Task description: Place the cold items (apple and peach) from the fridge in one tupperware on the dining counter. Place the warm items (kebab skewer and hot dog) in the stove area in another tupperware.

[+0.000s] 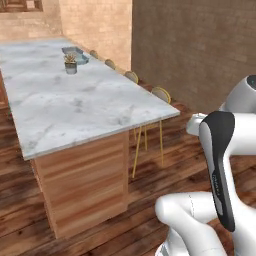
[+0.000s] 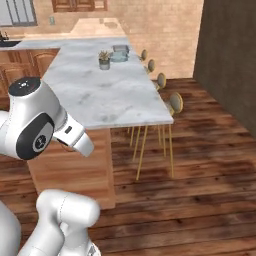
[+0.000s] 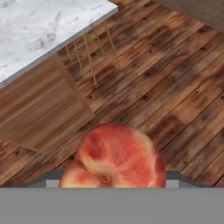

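Observation:
A red-orange peach (image 3: 114, 156) sits right at the bottom of the hand view, held over the wooden floor, with my gripper shut on it and its fingertips showing on either side of the fruit. The dining counter (image 1: 75, 107) (image 2: 112, 95) (image 3: 35, 26) stretches ahead, its near corner closest to me. Two tupperwares stand at its far end, a pale teal one (image 1: 80, 59) (image 2: 119, 57) and a greyish one (image 1: 72, 50) (image 2: 120, 48). Their contents are too small to tell. The fridge, stove, apple, kebab skewer and hot dog are out of view.
A small potted plant (image 1: 70, 64) (image 2: 104, 60) stands on the counter just before the trays. Yellow-framed stools (image 1: 161, 95) (image 2: 176, 103) line the counter's right side. A dark wall (image 1: 200, 45) (image 2: 230, 60) rises to the right, with open wooden floor between.

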